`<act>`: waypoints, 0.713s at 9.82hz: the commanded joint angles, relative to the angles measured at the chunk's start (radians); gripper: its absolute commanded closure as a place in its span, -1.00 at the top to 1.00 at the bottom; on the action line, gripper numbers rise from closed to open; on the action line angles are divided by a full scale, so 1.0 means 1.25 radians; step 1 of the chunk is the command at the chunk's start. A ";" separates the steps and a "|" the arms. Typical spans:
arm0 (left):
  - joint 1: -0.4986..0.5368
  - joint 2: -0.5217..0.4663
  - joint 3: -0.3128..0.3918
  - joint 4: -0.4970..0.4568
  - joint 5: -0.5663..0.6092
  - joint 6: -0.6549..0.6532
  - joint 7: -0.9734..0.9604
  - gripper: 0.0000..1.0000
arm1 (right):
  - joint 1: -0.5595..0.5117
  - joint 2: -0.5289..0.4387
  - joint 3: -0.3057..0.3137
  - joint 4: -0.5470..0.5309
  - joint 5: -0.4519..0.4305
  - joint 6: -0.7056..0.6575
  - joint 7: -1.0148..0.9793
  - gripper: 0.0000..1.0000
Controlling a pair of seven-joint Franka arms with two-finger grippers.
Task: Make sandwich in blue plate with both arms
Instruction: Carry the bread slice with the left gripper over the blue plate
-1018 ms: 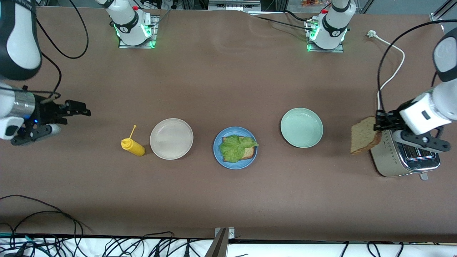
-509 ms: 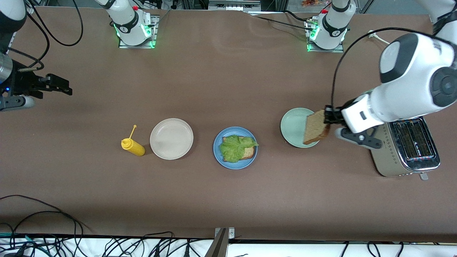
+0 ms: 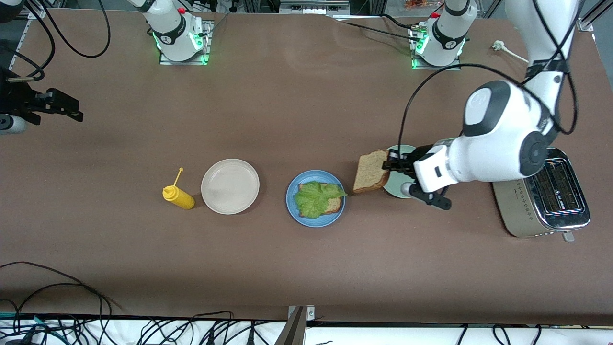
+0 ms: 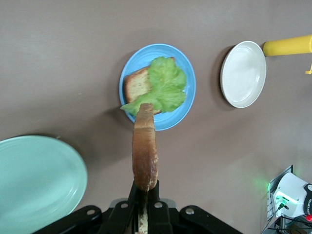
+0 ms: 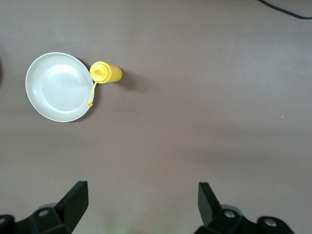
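Left tool [image 3: 391, 165] clamped on one edge of a bread slice [image 3: 369, 171], held on edge above the counter [image 3: 306, 110] between the blue plate [image 3: 315, 198] and the pale green plate [image 3: 400, 188]. In the front view the blue plate lies at about 8 o'clock from the held slice; it carries a second bread slice [image 3: 333, 205] topped by a lettuce leaf [image 3: 316, 197]. Right tool [image 3: 57, 103] waits over the counter at the right arm's end, fingers [image 5: 73, 201] spread wide, gripping nothing. A beige plate [image 3: 230, 186] adjoins a yellow bottle [image 3: 178, 196]. A toaster [image 3: 550, 201] stands at the left arm's end.
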 commanded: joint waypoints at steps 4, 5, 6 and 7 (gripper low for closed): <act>-0.012 0.108 -0.073 0.013 -0.121 0.136 0.001 -1.00 | 0.003 -0.006 -0.024 0.001 0.022 -0.012 -0.002 1.00; -0.013 0.126 -0.083 0.013 -0.154 0.162 0.004 -1.00 | 0.003 -0.006 -0.034 0.010 0.022 -0.029 -0.001 1.00; -0.018 0.139 -0.083 0.013 -0.177 0.173 0.000 -1.00 | 0.003 -0.003 -0.045 0.029 0.025 -0.033 0.006 1.00; -0.021 0.151 -0.083 0.014 -0.184 0.178 0.005 -1.00 | 0.003 -0.002 -0.055 0.029 0.031 -0.033 0.008 1.00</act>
